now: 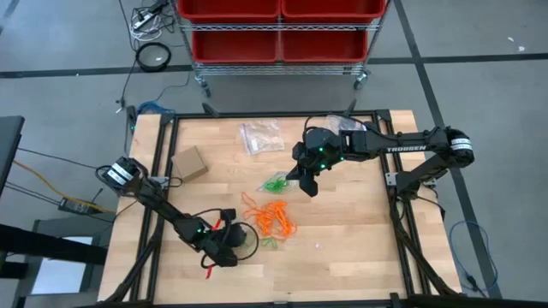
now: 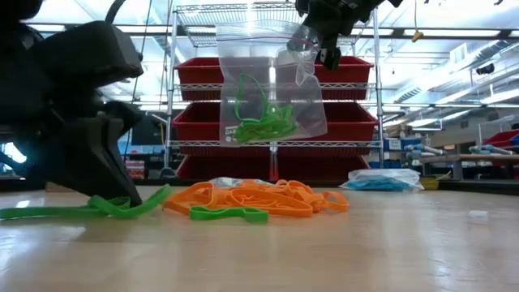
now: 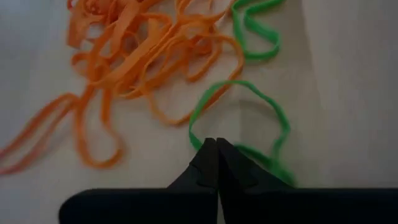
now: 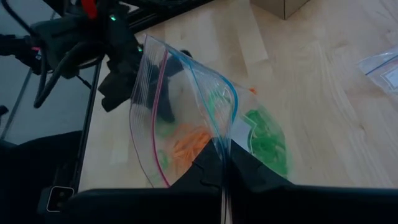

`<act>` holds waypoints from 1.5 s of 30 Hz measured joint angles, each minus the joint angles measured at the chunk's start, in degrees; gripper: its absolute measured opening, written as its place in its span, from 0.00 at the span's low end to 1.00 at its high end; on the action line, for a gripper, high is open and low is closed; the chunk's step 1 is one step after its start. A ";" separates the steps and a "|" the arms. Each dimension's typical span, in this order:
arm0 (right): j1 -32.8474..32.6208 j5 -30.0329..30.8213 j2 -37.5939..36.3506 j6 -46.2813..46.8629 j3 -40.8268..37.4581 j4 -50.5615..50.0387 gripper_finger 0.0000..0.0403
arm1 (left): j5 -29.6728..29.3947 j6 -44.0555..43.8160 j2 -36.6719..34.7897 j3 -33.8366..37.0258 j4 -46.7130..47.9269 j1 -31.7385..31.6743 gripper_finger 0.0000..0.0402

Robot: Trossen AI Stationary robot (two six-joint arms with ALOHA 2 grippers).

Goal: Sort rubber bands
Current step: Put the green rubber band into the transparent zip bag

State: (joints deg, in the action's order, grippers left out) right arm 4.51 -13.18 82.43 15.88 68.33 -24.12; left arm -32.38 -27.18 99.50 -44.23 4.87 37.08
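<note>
From above, a wooden bench [image 1: 342, 257] carries a loose pile of orange rubber bands [image 1: 272, 217] near its middle, with a few green rubber bands [image 1: 276, 182] just in front of them, toward the near edge. The left gripper [image 1: 229, 250] sits low near the front-left corner, beside the pile, its fingers closed. The right gripper [image 1: 308, 184] hangs over the middle of the bench. A cardboard box [image 1: 189, 162] lies toward the left edge, and an empty clear bag [image 1: 261, 137] lies near the far edge. A red-binned rack [image 1: 280, 34] stands beyond the bench.

From bench level, the left gripper [image 2: 113, 191] fills the near left, pinching a green band [image 2: 105, 207] that trails flat along the surface. The orange bands [image 2: 259, 199] lie heaped behind it, with another green band [image 2: 229, 214] in front of the heap. The right gripper [image 2: 328, 50] is above, its fingers closed on the top edge of a clear zip bag [image 2: 272, 81], which hangs clear of the bench with green bands [image 2: 259, 122] inside. The hanging bag partly blocks the rack behind it.

The left wrist camera shows the fingers [image 3: 208, 165] shut together on a green loop [image 3: 239, 118], the orange tangle [image 3: 143, 56] just beyond.

The right wrist camera shows the fingers [image 4: 214, 165] clamped on the bag's [image 4: 180, 106] rim, with the bag screening the pile and the left arm [image 4: 93, 43] beyond it.
</note>
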 joint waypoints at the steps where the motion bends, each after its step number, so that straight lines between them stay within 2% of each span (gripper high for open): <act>1: 0.00 0.01 0.00 0.00 0.01 0.04 0.00 | -0.14 0.25 -0.68 -1.25 2.98 0.00 0.01; 7: 0.00 0.01 0.00 0.00 0.01 0.08 0.00 | -3.84 1.55 -2.49 -7.34 13.16 0.00 0.00; 10: 0.00 0.01 0.00 0.00 0.01 0.09 0.00 | -2.59 0.68 -2.51 -7.61 12.72 -0.61 0.03; 13: 0.00 0.01 0.00 0.00 0.00 0.04 0.00 | 0.15 -3.02 -2.51 -6.36 12.89 -1.69 0.10; 20: 0.00 0.01 0.00 -0.02 0.00 0.07 0.00 | 4.05 -4.79 -2.51 -1.82 5.03 -3.08 0.28; 28: 0.00 0.01 0.00 -0.48 -0.01 0.18 0.00 | 4.11 -4.48 -0.49 1.65 -2.30 -4.94 0.30; 35: 0.00 0.01 0.00 -0.50 0.01 0.42 0.00 | 6.85 -1.16 3.87 2.41 -12.96 -6.85 0.27; 37: -0.01 0.02 0.00 -0.49 0.01 0.42 0.00 | 7.66 -0.57 4.67 2.25 -13.59 -7.35 0.21; 41: -0.02 0.01 0.00 -0.50 0.01 0.39 0.00 | 8.41 1.90 5.40 2.19 -14.08 -7.37 0.04; 45: -0.02 0.01 0.00 -0.50 0.01 0.26 0.00 | 8.40 2.85 4.86 2.22 -13.79 -7.02 0.01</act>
State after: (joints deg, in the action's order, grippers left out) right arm 4.49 -13.17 82.43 15.38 68.34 -23.86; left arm -23.98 -24.33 104.36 -42.01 -8.92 30.06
